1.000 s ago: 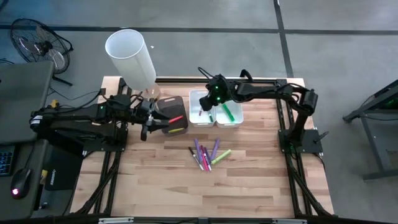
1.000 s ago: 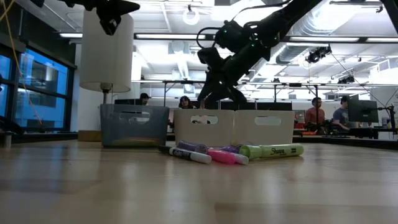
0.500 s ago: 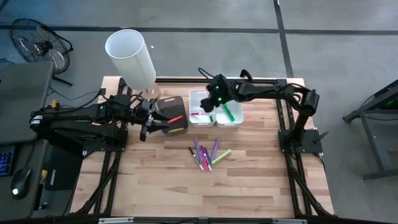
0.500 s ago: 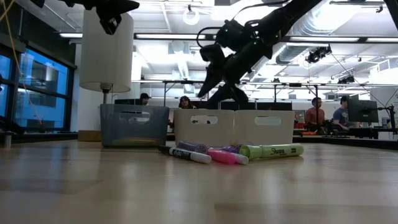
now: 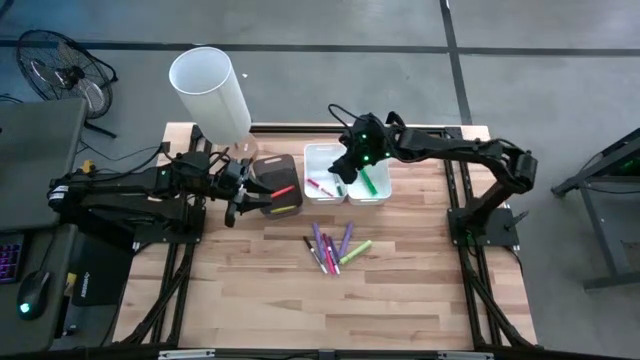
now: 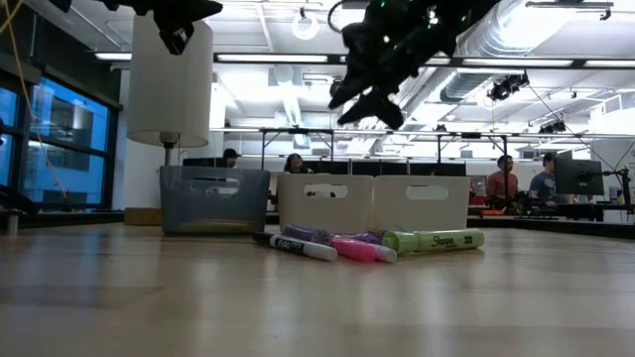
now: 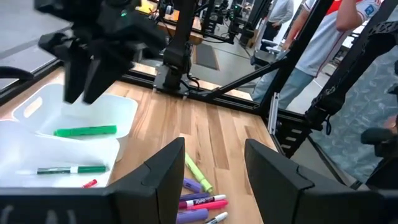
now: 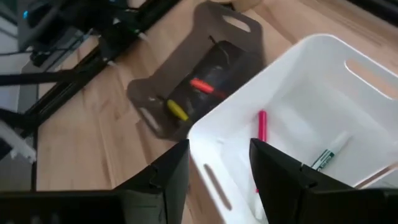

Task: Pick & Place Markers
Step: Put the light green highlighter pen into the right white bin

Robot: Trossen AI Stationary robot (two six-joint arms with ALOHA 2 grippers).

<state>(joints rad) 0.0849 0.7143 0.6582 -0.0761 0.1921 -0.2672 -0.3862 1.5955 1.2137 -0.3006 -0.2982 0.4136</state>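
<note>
Several markers [image 5: 333,247] lie in a loose pile on the wooden table, purple, pink and yellow-green [image 6: 367,243]. A pink marker [image 8: 262,126] and a green-and-white one [image 8: 326,152] lie in the left white bin [image 5: 322,158]. A green marker [image 5: 368,182] lies in the right white bin [image 5: 378,196]. The dark bin [image 5: 280,168] holds a red marker [image 8: 202,86] and a yellow one [image 8: 177,110]. My right gripper [image 8: 214,180] hangs open and bare above the white bins [image 5: 342,170]. My left gripper [image 7: 208,174] waits open beside the dark bin [image 5: 237,197].
A tall white cylinder [image 5: 210,92] stands at the table's far left corner, behind the dark bin. Bare wood lies near and to both sides of the marker pile. People sit at desks in the room beyond the table [image 6: 501,183].
My right gripper has risen out of the left white bin and shifted toward the table's right edge, rolling a little. A pink marker now lies on that bin's floor where the fingers stood.
</note>
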